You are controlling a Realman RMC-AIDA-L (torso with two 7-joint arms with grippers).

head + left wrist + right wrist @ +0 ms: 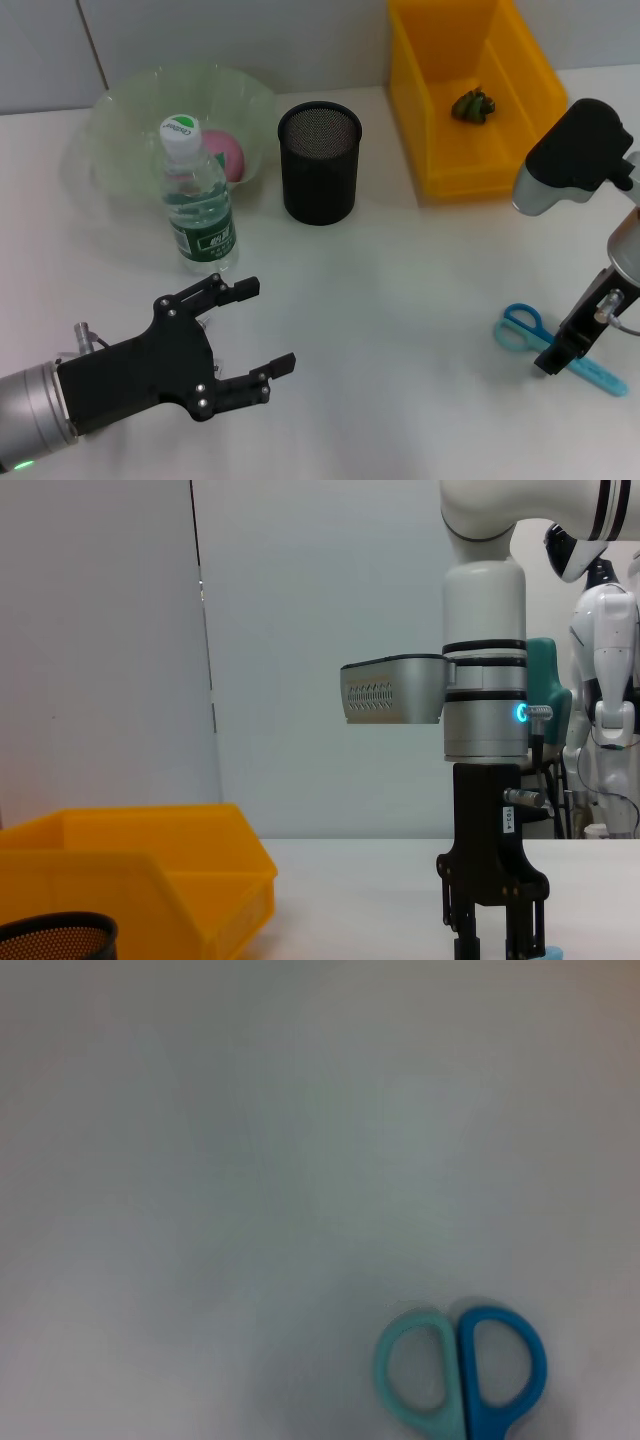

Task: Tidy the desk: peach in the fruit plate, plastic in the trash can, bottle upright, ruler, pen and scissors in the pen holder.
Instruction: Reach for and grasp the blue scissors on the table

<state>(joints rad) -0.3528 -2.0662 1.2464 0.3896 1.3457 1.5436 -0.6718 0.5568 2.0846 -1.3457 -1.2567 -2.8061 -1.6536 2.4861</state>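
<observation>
Right gripper (553, 358) down on the scissors (522, 327), jaw state indiscernible; left gripper (262, 330) released, near the upright bottle (197, 196).

The bottle (198, 195) carries a green label (205, 238) with white characters, too small to read; its cap (180, 129) bears a green oval logo, also unreadable; a small white tag (507, 820) on the right arm shows tiny dark print, illegible; no other writing shows.

1 bottle (197, 196) – 1 peach (226, 155) – 1 scissors (560, 352).
</observation>
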